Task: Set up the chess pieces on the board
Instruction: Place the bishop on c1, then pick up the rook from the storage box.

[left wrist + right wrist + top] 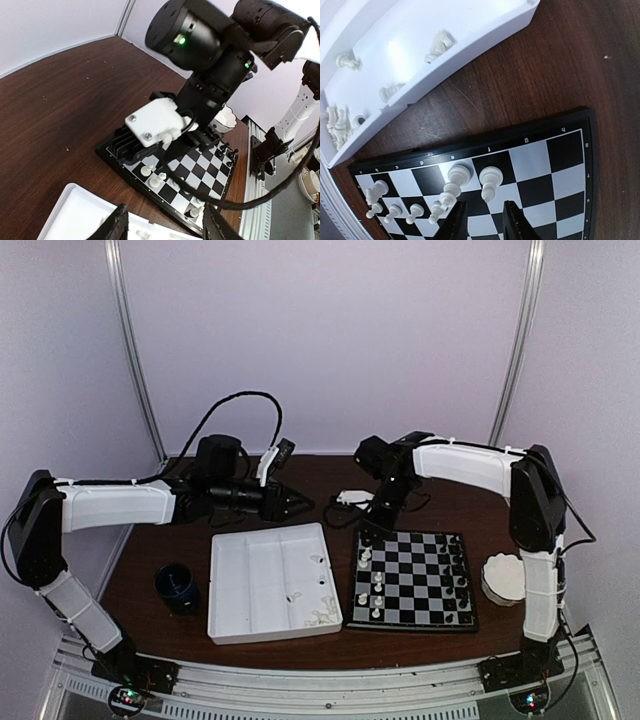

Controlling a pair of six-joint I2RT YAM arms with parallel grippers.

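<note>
Chess pieces (490, 182) stand on the board (560, 150) by the right tool (484, 205), parted and empty; left tool (164, 207) spread, empty

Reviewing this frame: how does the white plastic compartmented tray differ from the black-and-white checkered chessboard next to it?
The white plastic tray is plain white with raised walls and dividers; the checkered chessboard is flat with a thin black rim. The tray's white chessmen lie loose, mostly tipped over; the board's white pieces stand upright on squares. Both rest side by side on the brown wooden table.
</note>
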